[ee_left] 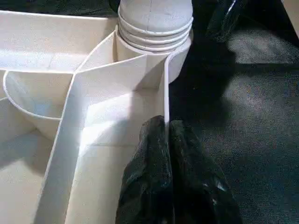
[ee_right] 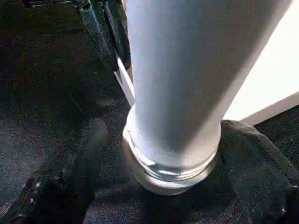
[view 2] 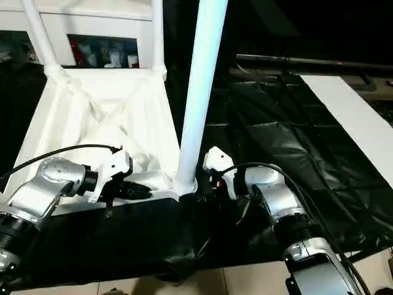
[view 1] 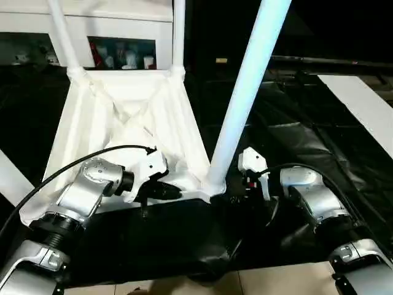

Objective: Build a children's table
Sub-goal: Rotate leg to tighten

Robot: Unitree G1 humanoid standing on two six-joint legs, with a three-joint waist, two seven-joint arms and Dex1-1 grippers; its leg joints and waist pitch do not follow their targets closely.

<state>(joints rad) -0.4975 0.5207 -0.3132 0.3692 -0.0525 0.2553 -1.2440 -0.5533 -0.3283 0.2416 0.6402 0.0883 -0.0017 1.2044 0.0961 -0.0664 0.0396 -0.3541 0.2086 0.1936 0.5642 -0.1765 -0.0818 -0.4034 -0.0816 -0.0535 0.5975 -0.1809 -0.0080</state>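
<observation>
White ribbed tabletop (view 1: 123,123), tapered tube leg (view 1: 245,92), round socket (ee_right: 170,175)

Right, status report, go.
Left gripper shut on tabletop rim. Right gripper open around near leg at its socket. Three legs standing. Nothing in the way.

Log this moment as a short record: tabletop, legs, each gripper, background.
tabletop: white tabletop upside down on black sheet, ribs up
legs: two far legs upright; near leg standing in the near right corner socket
left gripper: left gripper pinching the tabletop's near rim wall beside that socket
right gripper: right gripper straddling the near leg's base
background: white cabinet
</observation>
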